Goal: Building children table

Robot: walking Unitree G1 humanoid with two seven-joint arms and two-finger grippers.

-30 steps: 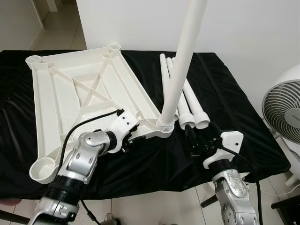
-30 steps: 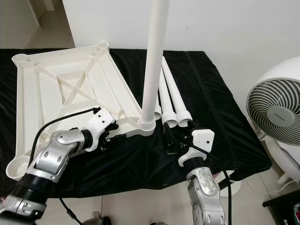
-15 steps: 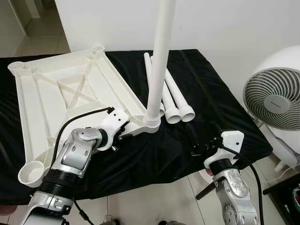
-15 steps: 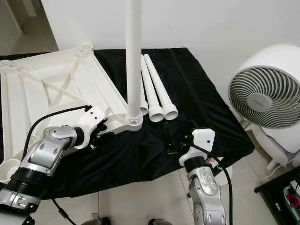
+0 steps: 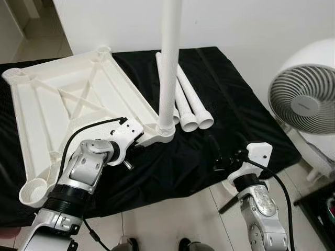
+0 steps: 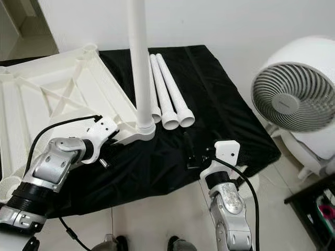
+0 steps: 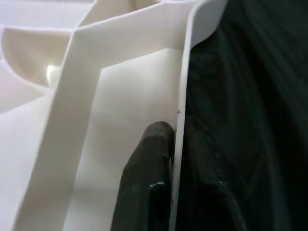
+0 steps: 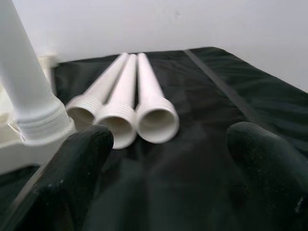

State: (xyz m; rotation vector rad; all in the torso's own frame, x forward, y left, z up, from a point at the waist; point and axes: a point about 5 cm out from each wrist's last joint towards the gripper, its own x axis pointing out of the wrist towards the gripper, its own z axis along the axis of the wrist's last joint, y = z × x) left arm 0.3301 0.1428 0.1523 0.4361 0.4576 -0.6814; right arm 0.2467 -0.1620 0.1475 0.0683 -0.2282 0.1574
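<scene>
left gripper (image 7: 166,159) pinched rim of upturned white plastic tabletop (image 5: 63,104); one white leg (image 5: 168,63) stood upright | right gripper (image 8: 168,178) gaped near three loose white tubular legs (image 8: 130,103)

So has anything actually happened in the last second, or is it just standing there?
Mostly the camera swung right, bringing the fan further into view. The right gripper drew back from the three loose legs toward the table edge. The left gripper stays clamped on the tabletop's rim; the upright leg is unchanged.

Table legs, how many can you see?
4. One leg stands upright in the corner socket of the upside-down tabletop. Three loose legs lie side by side on the black cloth just beside it.
</scene>
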